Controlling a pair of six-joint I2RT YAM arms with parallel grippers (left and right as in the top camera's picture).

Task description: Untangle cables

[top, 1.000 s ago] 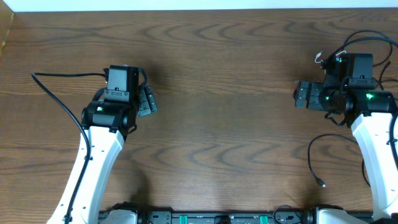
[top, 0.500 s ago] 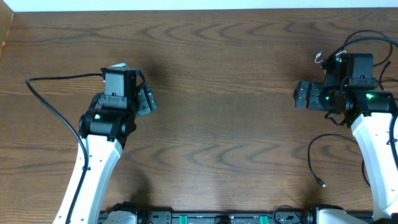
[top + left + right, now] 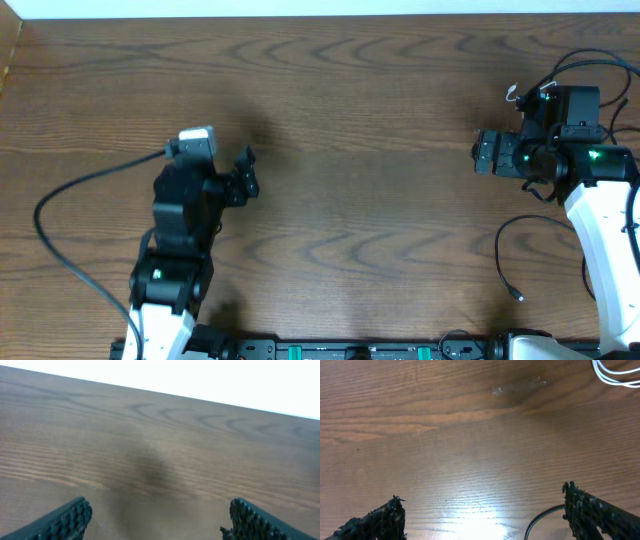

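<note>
With the left gripper (image 3: 243, 172) and right gripper (image 3: 482, 152) hovering over the tabletop (image 3: 360, 200), fingers spread and empty, the left arm is lifting and tilting up while the right arm stays still.

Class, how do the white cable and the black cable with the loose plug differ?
The white cable is pale, and only a short loop shows by the right arm. The black cable is dark, a long curve ending in a plug. Both are thin and lie on the table; neither is held.
</note>
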